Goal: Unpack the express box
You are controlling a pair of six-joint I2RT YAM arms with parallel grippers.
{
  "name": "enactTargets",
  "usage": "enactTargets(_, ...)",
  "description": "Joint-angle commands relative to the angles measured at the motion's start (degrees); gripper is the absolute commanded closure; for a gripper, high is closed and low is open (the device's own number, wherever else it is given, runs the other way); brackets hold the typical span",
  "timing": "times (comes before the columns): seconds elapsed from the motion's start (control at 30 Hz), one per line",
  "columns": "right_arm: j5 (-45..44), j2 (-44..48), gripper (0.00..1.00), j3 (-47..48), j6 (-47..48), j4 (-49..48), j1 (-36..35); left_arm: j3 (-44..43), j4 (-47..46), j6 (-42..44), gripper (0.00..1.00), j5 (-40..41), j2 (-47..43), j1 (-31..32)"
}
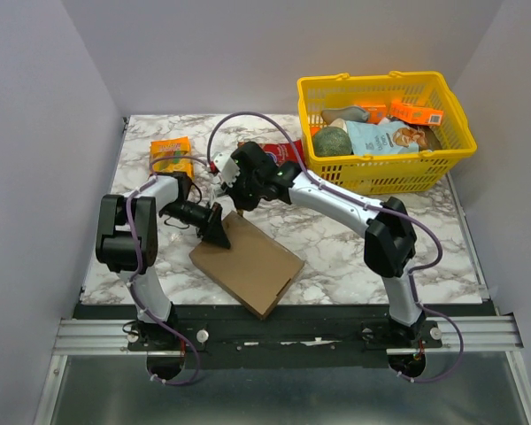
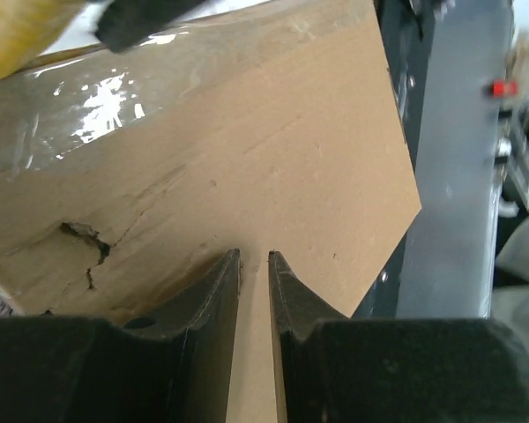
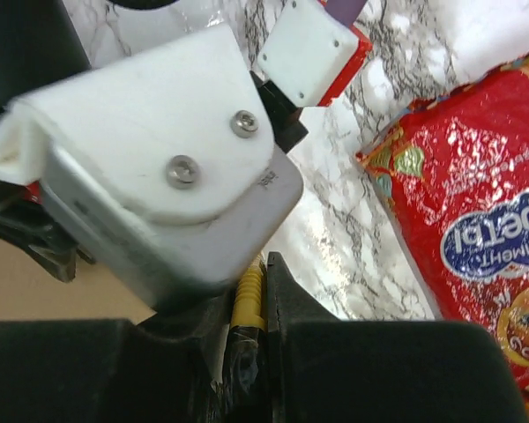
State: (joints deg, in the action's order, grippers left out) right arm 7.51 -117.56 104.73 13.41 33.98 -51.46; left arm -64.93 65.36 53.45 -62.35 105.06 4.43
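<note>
Nearest the left wrist lens: left fingers (image 2: 213, 304), black, almost together, only a slim gap with brown card showing through it; pinched or not, cannot tell. Beyond them, express box (image 2: 247, 159), glossy tape across it, a tear near its left edge.

Visible only from the top camera: box flat and skewed on the marble worktop (image 1: 336, 239), near the front edge, between the two arms. Yellow basket (image 1: 385, 84) of goods at the far right corner, orange snack bag at the far left.

Left arm folded at the elbow, forearm reaching right, tip down at the box's far corner. Right arm stretched long from its base up and to the left, wrist bent down over that same corner.

Shown only by the right wrist: right fingers (image 3: 286, 295) clamped tight on a yellow ridged piece (image 3: 249, 295). White and metal housing (image 3: 176, 185) just ahead, red snack bag (image 3: 476, 220) on the marble to the right.
</note>
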Motion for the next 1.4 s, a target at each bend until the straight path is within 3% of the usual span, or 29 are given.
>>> enactTargets(0.0,1.5,-5.4,1.00,4.3,-0.4,0.4,-1.2,3.2,-16.6,-19.5,0.71,7.9,-1.0,-3.3)
enactTargets(0.13,-0.5,-4.7,1.00,3.2,-1.6,0.3,-0.6,2.0,-20.2,-24.9,0.71,8.0,1.0,-8.6)
enactTargets(0.27,1.3,-3.0,1.00,0.7,-1.5,0.3,0.8,0.1,-17.5,-21.8,0.70,3.4,0.1,-9.3)
enactTargets(0.4,0.5,-2.0,1.00,-1.4,-1.3,-3.5,1.9,-1.9,-10.0,-11.6,0.68,-7.9,-5.1,-9.1)
enactTargets(0.53,-0.7,-1.3,1.00,-1.4,-2.9,-6.5,2.5,-3.4,0.1,3.8,0.70,-7.4,-14.8,-5.6)
enactTargets(0.6,-1.8,-1.4,1.00,-0.7,-4.0,-6.5,2.4,-2.8,1.4,7.0,0.74,-5.6,-17.7,-4.6)
enactTargets(0.7,-2.7,-1.6,1.00,-0.9,-4.2,-6.4,2.4,1.5,-4.5,6.9,0.79,-4.4,-23.1,-1.1)
enactTargets(0.83,-7.1,-1.7,0.99,-1.5,-6.4,-4.4,2.3,15.2,-23.4,3.2,0.81,-1.8,-30.4,0.0)
enactTargets(1.03,-9.4,-0.8,0.99,-3.0,-6.2,-4.6,2.1,27.5,-45.1,-2.9,0.82,2.1,-32.6,2.4)
enactTargets(1.37,-11.5,-0.7,1.00,-4.1,-8.3,-4.4,0.0,31.4,-56.5,-11.0,0.84,11.3,-29.3,3.3)
